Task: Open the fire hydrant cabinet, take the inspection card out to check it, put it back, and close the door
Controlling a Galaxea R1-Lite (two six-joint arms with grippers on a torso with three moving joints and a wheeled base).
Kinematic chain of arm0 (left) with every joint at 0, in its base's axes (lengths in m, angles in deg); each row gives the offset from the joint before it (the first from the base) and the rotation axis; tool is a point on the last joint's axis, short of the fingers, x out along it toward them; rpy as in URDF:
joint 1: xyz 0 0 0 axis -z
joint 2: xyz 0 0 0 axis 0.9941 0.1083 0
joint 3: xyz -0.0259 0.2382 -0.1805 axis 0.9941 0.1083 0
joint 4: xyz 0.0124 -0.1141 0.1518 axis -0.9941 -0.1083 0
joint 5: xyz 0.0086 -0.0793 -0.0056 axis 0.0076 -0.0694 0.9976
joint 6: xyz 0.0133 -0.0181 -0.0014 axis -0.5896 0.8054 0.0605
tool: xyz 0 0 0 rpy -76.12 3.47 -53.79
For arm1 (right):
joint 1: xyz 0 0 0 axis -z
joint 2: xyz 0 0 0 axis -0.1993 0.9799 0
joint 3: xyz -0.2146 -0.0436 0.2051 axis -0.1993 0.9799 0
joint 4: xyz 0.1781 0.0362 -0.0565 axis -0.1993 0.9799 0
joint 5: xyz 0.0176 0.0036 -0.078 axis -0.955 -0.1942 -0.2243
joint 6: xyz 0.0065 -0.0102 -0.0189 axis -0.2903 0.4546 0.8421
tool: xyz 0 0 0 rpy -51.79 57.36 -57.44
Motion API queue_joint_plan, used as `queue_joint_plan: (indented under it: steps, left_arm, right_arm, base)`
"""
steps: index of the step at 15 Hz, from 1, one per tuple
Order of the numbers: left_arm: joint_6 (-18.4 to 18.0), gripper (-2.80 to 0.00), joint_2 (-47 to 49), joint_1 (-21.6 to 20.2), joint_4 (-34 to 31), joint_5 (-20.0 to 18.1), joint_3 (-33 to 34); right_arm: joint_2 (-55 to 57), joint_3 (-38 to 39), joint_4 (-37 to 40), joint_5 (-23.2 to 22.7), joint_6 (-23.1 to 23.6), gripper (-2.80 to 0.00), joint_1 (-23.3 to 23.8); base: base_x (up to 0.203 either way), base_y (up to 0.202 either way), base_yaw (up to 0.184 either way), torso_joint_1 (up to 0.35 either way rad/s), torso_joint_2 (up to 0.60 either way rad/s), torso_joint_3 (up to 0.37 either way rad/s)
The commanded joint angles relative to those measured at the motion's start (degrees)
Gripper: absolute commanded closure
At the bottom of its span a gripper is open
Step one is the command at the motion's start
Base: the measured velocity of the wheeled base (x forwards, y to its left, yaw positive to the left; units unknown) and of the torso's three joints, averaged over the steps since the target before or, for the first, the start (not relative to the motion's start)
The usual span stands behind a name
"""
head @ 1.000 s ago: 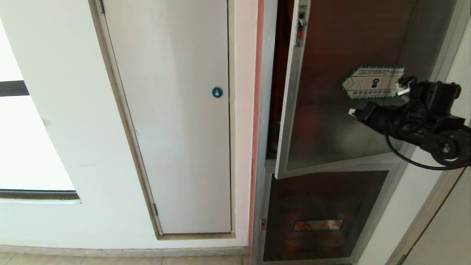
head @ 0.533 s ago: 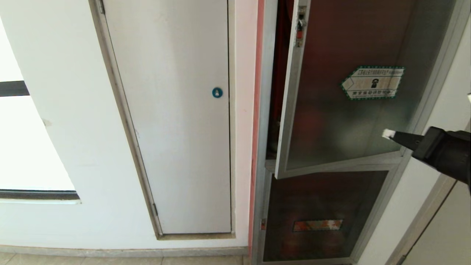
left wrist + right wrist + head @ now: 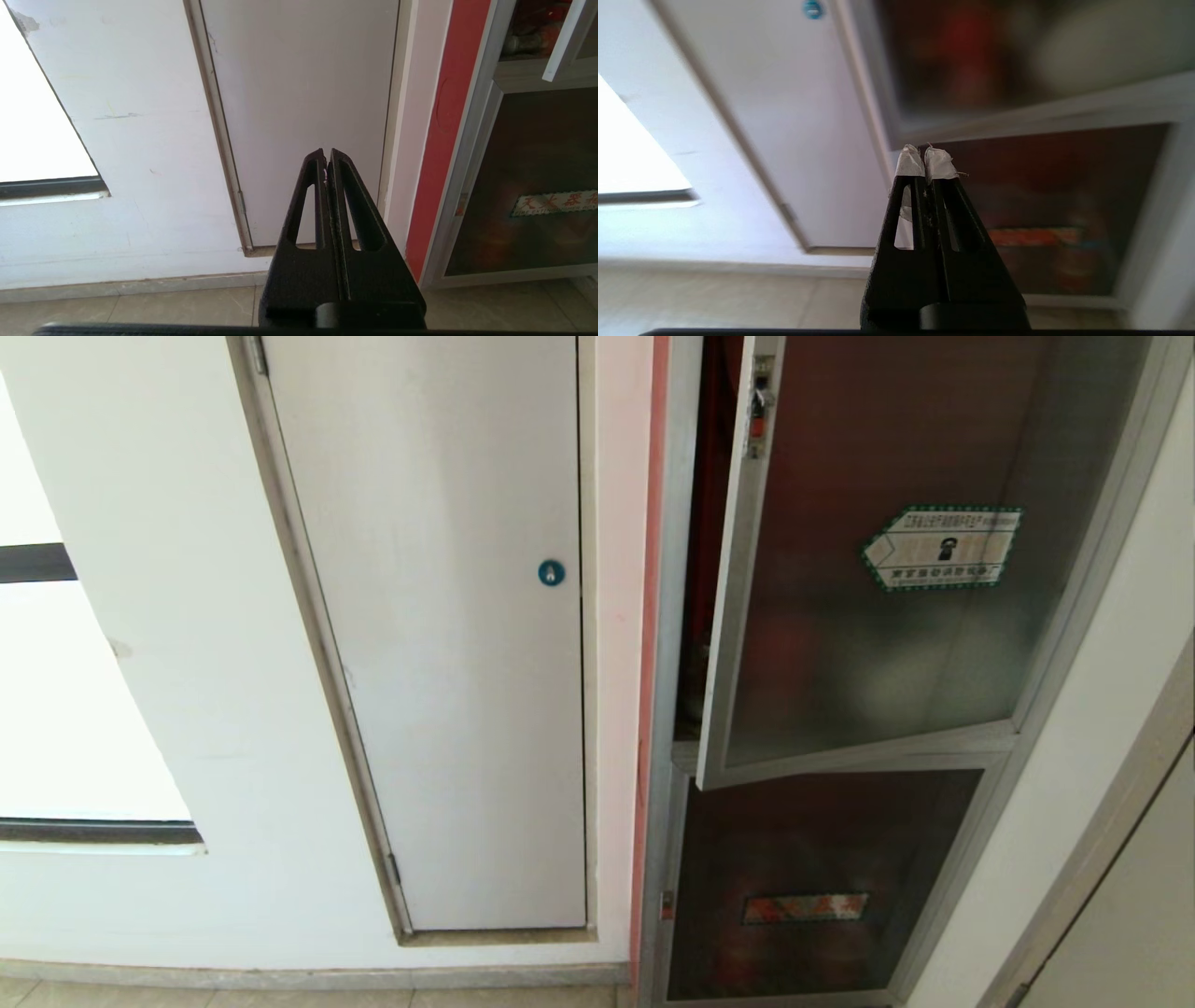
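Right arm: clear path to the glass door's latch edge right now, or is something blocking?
Probably yes. The door hangs ajar, its latch edge swung out from the cabinet frame, with nothing in front of it. The right pincer is shut, empty and low, facing the lower panel, so it must rise first.

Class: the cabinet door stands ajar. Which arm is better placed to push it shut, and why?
Probably right: the door hangs on the robot's right, and the shut right gripper faces it; the left gripper faces the white door.
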Motion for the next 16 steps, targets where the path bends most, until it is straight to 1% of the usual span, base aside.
queue_joint_plan:
  steps: [1,5,7,8,9,12,14,16]
  left_arm:
    - [0.0,0.0,0.0,0.0,0.0,0.0,1.3]
    - [0.0,0.0,0.0,0.0,0.0,0.0,1.3]
    - [0.1,0.0,0.0,0.0,0.0,0.0,1.3]
    - [0.0,0.0,0.0,0.0,0.0,0.0,1.3]
    - [0.0,0.0,0.0,0.0,0.0,0.0,1.3]
    - [0.0,0.0,0.0,0.0,0.0,0.0,1.3]
    - [0.0,0.0,0.0,0.0,0.0,0.0,1.3]
    - [0.0,0.0,0.0,0.0,0.0,0.0,1.2]
  right_arm:
    - [-10.0,0.5,5.0,0.6,1.2,0.0,2.7]
    - [-15.8,5.0,5.5,0.7,5.7,0.0,3.1]
    - [-19.3,9.4,5.3,2.0,8.2,0.0,3.2]
    - [-20.8,11.3,5.1,3.7,8.8,0.0,3.1]
    - [-22.5,12.6,5.1,4.3,9.3,0.0,3.0]
    - [-27.8,18.5,5.1,4.8,13.8,0.0,3.0]
    - [-28.1,22.0,3.7,5.0,15.2,0.0,2.9]
    - [-28.1,25.4,0.5,5.1,15.8,0.0,2.9]
  base:
    - [0.0,0.0,0.0,0.0,0.0,0.0]
    - [0.0,0.0,0.0,0.0,0.0,0.0]
    - [0.0,0.0,0.0,0.0,0.0,0.0]
    - [0.0,0.0,0.0,0.0,0.0,0.0]
    - [0.0,0.0,0.0,0.0,0.0,0.0]
    - [0.0,0.0,0.0,0.0,0.0,0.0]
    - [0.0,0.0,0.0,0.0,0.0,0.0]
    - [0.0,0.0,0.0,0.0,0.0,0.0]
